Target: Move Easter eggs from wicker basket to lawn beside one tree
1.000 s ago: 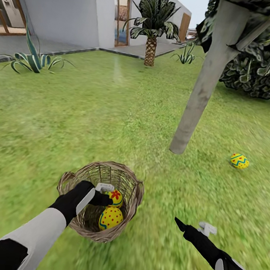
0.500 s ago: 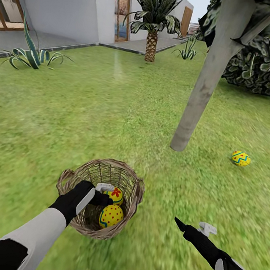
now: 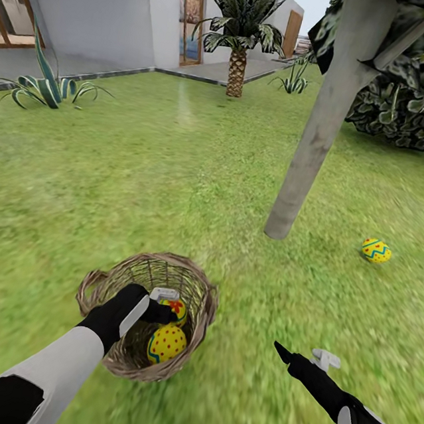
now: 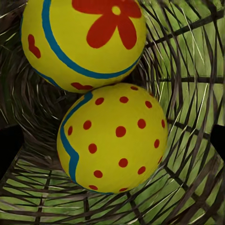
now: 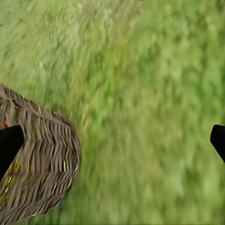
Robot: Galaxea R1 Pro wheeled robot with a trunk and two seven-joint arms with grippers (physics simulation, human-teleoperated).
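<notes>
The brown wicker basket [image 3: 106, 278] stands on the lawn [image 3: 142, 183] right in front of me. My left gripper [image 3: 167, 308] reaches down inside it, open, just short of the flower egg [image 3: 177, 310] [image 4: 84, 42]. Below that lies the red-dotted egg [image 3: 166, 344] [image 4: 115, 138]; neither egg is gripped. A third egg with blue zigzags [image 3: 375, 250] rests on the grass to the right of the pale grey tree trunk [image 3: 312, 138]. My right gripper [image 3: 301, 354] hovers open over bare grass to the right of the basket [image 5: 37, 168], its dark fingertips [image 5: 9, 143] wide apart.
A palm [image 3: 242, 35] and spiky plants [image 3: 48, 87] border the grey patio by the white house [image 3: 99, 3] at the back. A dark leafy bush [image 3: 414, 98] stands behind the tree. Open grass lies between basket and trunk.
The whole view has shifted slightly. The basket with its two eggs now sits a little further left under my left gripper. Both arms keep their pose in the picture.
</notes>
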